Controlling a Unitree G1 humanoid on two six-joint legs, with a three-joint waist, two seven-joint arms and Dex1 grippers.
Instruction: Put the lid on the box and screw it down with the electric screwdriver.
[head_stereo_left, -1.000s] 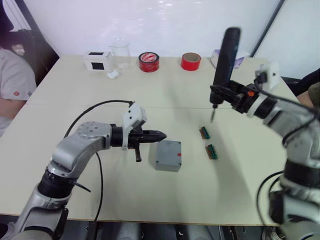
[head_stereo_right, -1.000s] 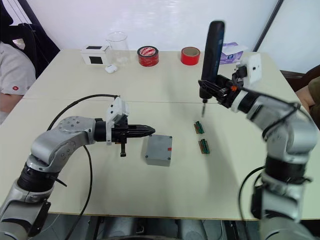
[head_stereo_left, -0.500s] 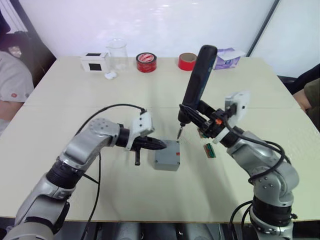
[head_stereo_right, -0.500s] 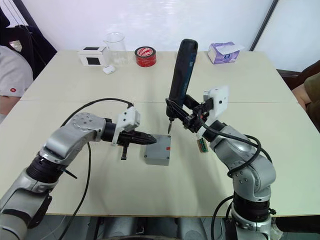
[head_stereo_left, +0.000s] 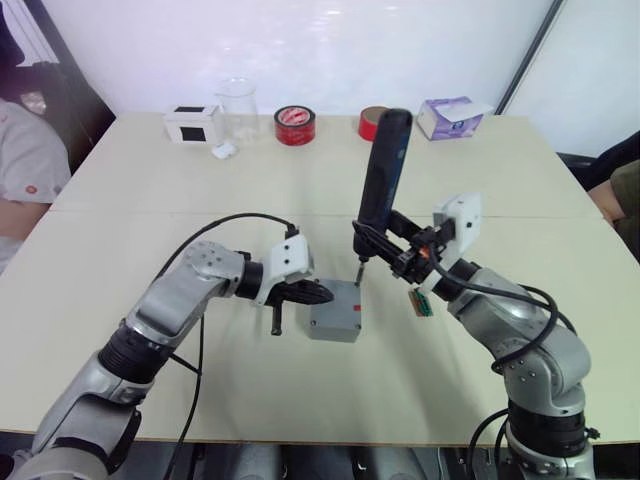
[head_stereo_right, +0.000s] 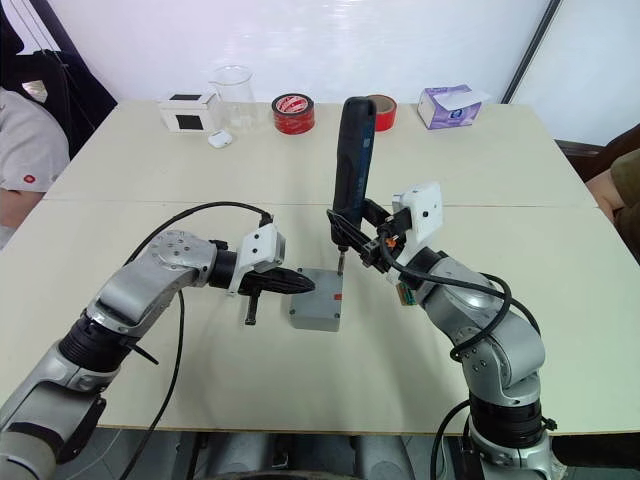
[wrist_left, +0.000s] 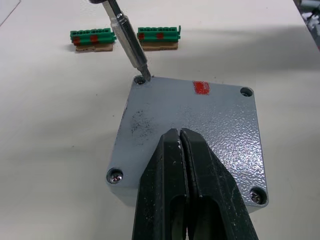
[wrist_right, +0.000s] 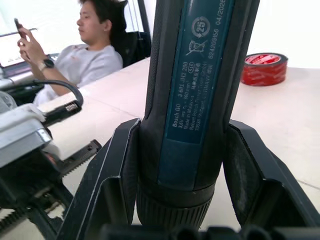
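Note:
The grey box (head_stereo_left: 333, 327) sits mid-table with the lid (wrist_left: 200, 120) lying flat on top, red mark up. My left gripper (wrist_left: 180, 132) is shut, its tips over the lid's middle. My right gripper (head_stereo_right: 347, 234) is shut on the electric screwdriver (head_stereo_left: 385, 175), held nearly upright above the box. The metal bit (wrist_left: 127, 42) points down, its tip just beside the lid's far corner screw hole. Two of the lid's corners show screw heads.
Two green terminal blocks (wrist_left: 95, 39) lie just right of the box. At the table's back stand a white box with a black front (head_stereo_left: 192, 123), a clear beaker (head_stereo_left: 238, 100), two red tape rolls (head_stereo_left: 296, 124) and a purple tissue box (head_stereo_left: 448, 115). A person (head_stereo_left: 25, 170) sits at the left.
My right arm has swung in from the right and lowered the screwdriver until its bit reaches the lid's corner. My left gripper has edged onto the box. The camera barely shifted.

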